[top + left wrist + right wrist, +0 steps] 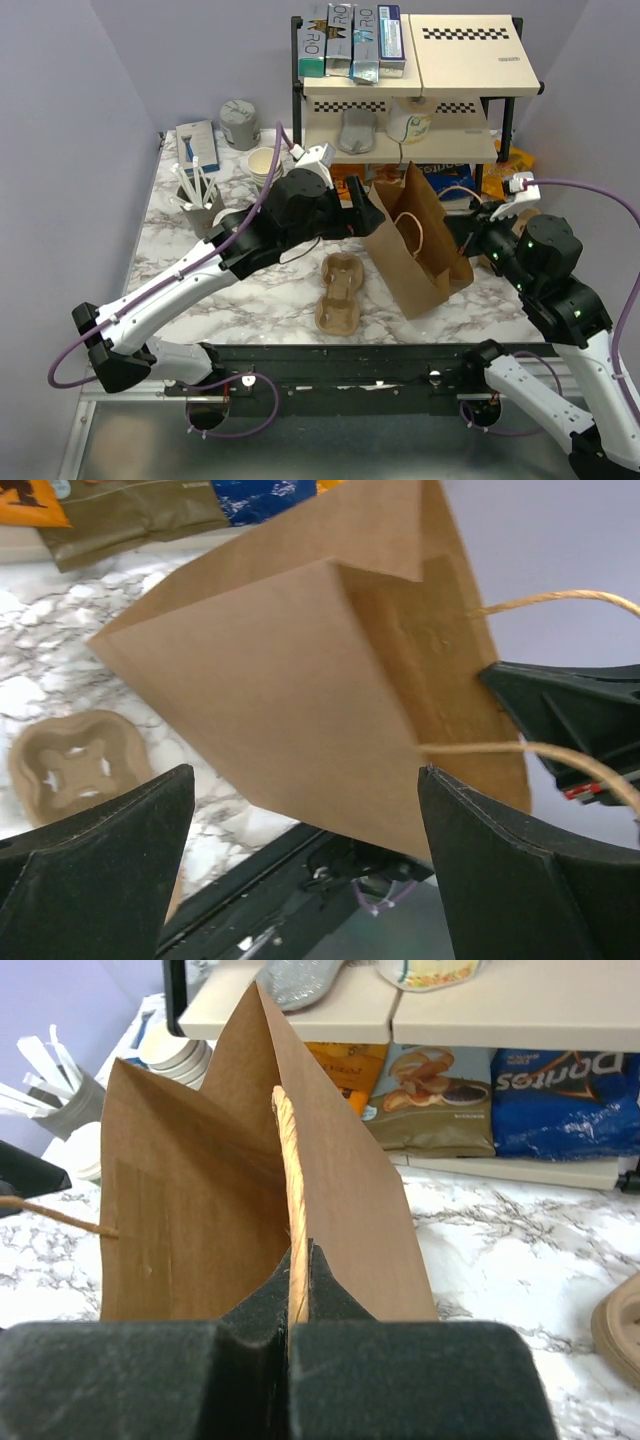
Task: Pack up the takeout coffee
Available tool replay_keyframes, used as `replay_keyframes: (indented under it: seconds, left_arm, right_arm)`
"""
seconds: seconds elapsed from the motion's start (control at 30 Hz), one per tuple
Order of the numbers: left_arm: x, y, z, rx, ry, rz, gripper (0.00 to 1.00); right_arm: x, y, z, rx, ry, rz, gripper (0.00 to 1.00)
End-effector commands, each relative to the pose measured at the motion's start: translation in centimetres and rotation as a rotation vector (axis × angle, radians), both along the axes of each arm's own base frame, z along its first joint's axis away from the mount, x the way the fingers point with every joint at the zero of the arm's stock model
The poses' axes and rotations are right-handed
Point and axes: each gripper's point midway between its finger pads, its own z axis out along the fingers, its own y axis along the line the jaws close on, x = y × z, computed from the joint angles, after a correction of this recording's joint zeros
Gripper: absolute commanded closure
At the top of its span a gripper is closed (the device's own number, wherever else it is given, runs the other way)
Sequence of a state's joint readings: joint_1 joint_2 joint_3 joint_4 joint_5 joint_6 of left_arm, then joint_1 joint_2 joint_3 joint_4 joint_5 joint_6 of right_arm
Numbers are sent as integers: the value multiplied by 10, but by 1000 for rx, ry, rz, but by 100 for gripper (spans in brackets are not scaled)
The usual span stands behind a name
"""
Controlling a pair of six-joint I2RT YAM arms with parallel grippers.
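Holds left fingers spread wide beside brown paper bag, gripping nothing. Pinches bag's twine handle between closed right fingers. Has lidless paper coffee cups stacked on worktop left of shelf.

The worktop was white marble veined in grey, set against lavender walls. The paper bag was plain kraft brown, its twine handle a paler tan, and the cup carrier a dull cardboard brown. The left claw and right claw were matt black, with purple cables behind them. The shelf was cream with black-and-white chequered strips and black posts. Under it lay a blue chip bag, an olive one and an orange one. White sticks stood in a grey cup.
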State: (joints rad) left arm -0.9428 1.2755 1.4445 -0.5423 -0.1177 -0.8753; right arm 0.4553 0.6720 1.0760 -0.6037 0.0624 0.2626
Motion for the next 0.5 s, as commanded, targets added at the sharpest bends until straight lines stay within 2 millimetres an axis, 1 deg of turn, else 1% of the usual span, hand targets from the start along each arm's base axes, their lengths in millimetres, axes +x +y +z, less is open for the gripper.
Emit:
replay_keyframes:
  seconds: [0.0, 0.03, 0.1, 0.13, 0.17, 0.2, 0.23, 0.27, 0.3, 0.33, 0.37, 0.47]
  left_arm:
    - [11, 3, 17, -30, 29, 155, 1]
    - [11, 1, 24, -37, 29, 158, 1]
    - [14, -9, 19, -19, 38, 159, 1]
    - [12, -13, 25, -18, 33, 151, 1]
    - [17, -19, 17, 14, 40, 158, 1]
    - [19, -22, 14, 32, 43, 163, 1]
    - [19, -24, 15, 50, 43, 159, 1]
    - [23, -32, 3, 89, 57, 151, 1]
    - [23, -34, -2, 110, 68, 141, 1]
    - [21, -37, -3, 126, 74, 131, 1]
    - [19, -43, -13, 162, 75, 111, 1]
    - [11, -40, -29, 227, 80, 103, 1]
  right_arm:
    - [9, -3, 1, -33, -38, -45, 99]
    - [10, -3, 0, -33, -37, -53, 99]
    - [11, 3, 4, -32, -62, -46, 99]
    - [12, 5, 5, -33, -69, -42, 99]
    - [11, 8, 9, -34, -80, -34, 99]
    - [11, 10, 10, -44, -84, -34, 99]
    - [11, 10, 11, -57, -85, -35, 99]
    - [13, 11, 7, -86, -70, -55, 99]
    - [13, 11, 6, -102, -70, -66, 99]
    - [14, 10, 5, -116, -66, -83, 99]
    - [15, 7, 1, -132, -54, -119, 99]
    - [17, 5, 4, -100, -53, -157, 99]
